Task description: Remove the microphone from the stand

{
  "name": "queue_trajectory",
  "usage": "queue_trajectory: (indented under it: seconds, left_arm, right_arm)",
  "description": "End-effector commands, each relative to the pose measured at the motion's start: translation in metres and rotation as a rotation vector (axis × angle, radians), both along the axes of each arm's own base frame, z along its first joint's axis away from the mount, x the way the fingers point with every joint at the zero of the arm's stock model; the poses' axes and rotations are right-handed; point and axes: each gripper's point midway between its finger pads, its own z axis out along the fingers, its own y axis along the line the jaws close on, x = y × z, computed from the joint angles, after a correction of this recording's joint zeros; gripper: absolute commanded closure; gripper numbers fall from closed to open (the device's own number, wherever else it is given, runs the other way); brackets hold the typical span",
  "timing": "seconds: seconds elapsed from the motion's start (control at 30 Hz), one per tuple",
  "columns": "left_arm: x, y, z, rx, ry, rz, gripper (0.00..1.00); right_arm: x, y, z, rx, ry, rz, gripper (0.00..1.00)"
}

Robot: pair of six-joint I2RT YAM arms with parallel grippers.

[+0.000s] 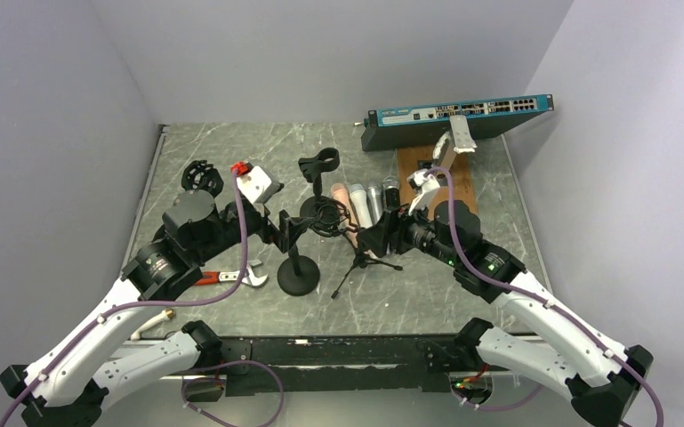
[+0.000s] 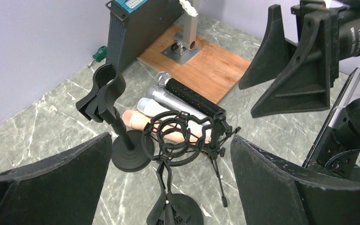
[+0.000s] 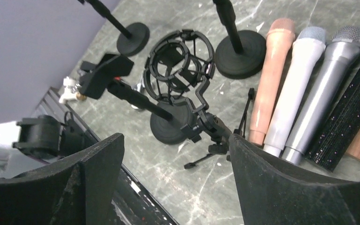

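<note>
Grey marble tabletop (image 1: 462, 294), lavender walls; both claws are spread wide and empty, left gripper (image 1: 289, 229) and right gripper (image 1: 382, 237) facing each other across the empty shock mount (image 1: 327, 216) on its tripod stand (image 1: 362, 261). No microphone sits in any stand in view: four handheld microphones (image 1: 360, 203) lie flat side by side just right of the mount, long axes near-far, heads far, right gripper nearer. Removal looks already done.
</note>
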Motion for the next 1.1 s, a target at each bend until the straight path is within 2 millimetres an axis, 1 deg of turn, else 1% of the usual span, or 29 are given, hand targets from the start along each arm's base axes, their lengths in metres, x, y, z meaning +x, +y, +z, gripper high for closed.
queue_trajectory:
  seconds: [0.0,0.07,0.17,0.2,0.27,0.3,0.37,0.47,0.53,0.6,0.7,0.8,0.9,1.0,1.07]
  left_arm:
    - [-0.002,0.0,0.021,-0.046,-0.04,-0.004,0.01]
    - [-0.002,-0.001,0.02,-0.045,-0.037,-0.007,0.01]
    - [-0.001,-0.002,0.018,-0.041,-0.033,-0.006,0.01]
    - [-0.001,-0.002,0.018,-0.04,-0.031,-0.005,0.01]
    - [0.0,-0.003,0.017,-0.035,-0.027,-0.005,0.01]
    - [0.001,-0.003,0.016,-0.032,-0.024,-0.005,0.01]
    - [0.001,-0.003,0.016,-0.032,-0.024,-0.006,0.01]
    - [0.002,-0.004,0.014,-0.026,-0.018,-0.003,0.01]
    - [0.003,-0.004,0.013,-0.022,-0.016,-0.003,0.01]
    - [0.003,-0.005,0.013,-0.022,-0.015,-0.004,0.01]
    - [0.003,-0.005,0.012,-0.021,-0.014,-0.003,0.01]
    - [0.002,-0.005,0.013,-0.022,-0.016,-0.004,0.01]
    - [0.002,-0.003,0.013,-0.021,-0.018,-0.002,0.01]
    - [0.002,-0.003,0.014,-0.023,-0.021,0.0,0.01]
    - [0.002,-0.003,0.014,-0.022,-0.021,-0.001,0.01]
  right_arm:
    - [-0.004,0.0,-0.013,-0.08,-0.074,0.052,0.16]
    - [-0.002,-0.001,-0.021,-0.113,-0.115,0.048,0.15]
    - [0.003,0.006,-0.037,-0.16,-0.121,0.071,0.15]
    - [0.005,0.011,-0.044,-0.187,-0.113,0.081,0.18]
    - [0.012,0.015,-0.052,-0.252,-0.117,0.059,0.31]
    - [0.014,0.018,-0.055,-0.281,-0.131,0.052,0.35]
    - [0.018,0.023,-0.056,-0.32,-0.169,0.03,0.37]
    - [0.022,0.033,-0.061,-0.351,-0.195,0.031,0.35]
    - [0.029,0.033,-0.066,-0.388,-0.199,-0.009,0.35]
    - [0.036,0.033,-0.068,-0.409,-0.21,-0.053,0.4]
    - [0.041,0.036,-0.068,-0.406,-0.234,-0.066,0.47]
    - [0.042,0.039,-0.072,-0.422,-0.244,-0.067,0.58]
    - [0.042,0.04,-0.072,-0.438,-0.249,-0.069,0.81]
    - [0.036,0.044,-0.06,-0.422,-0.25,-0.052,1.0]
    - [0.03,0.045,-0.047,-0.4,-0.245,-0.038,1.0]
